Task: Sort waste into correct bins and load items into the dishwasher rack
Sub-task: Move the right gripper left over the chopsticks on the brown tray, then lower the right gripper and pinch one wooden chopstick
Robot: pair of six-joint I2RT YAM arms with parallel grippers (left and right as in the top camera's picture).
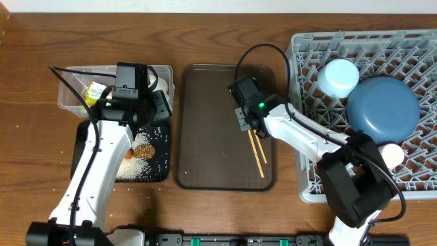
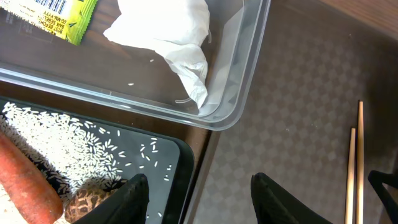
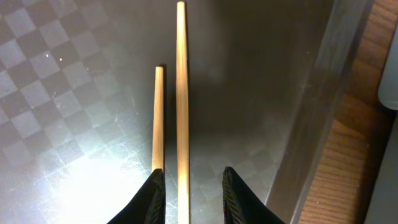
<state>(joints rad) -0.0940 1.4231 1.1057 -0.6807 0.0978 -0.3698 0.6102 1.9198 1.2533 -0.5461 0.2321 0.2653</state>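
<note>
Two wooden chopsticks (image 1: 258, 152) lie on the brown serving tray (image 1: 212, 137). My right gripper (image 3: 193, 174) stands open over them. The longer chopstick (image 3: 181, 93) runs between its jaws with a gap to the right finger, and the shorter one (image 3: 158, 118) passes under the left finger. My left gripper (image 2: 199, 180) is open and empty over the edge of the black tray (image 2: 180, 162). That tray holds rice (image 2: 74, 143), a carrot (image 2: 22, 180) and a brown mushroom (image 2: 93, 202). The clear tub (image 2: 242, 93) holds a white napkin (image 2: 171, 31) and a yellow-green wrapper (image 2: 62, 18).
The grey dishwasher rack (image 1: 307, 184) fills the right side, holding a blue plate (image 1: 382, 106), a light-blue cup (image 1: 339, 76) and a pink cup (image 1: 392, 154). The right arm reaches from the rack's front corner across to the serving tray.
</note>
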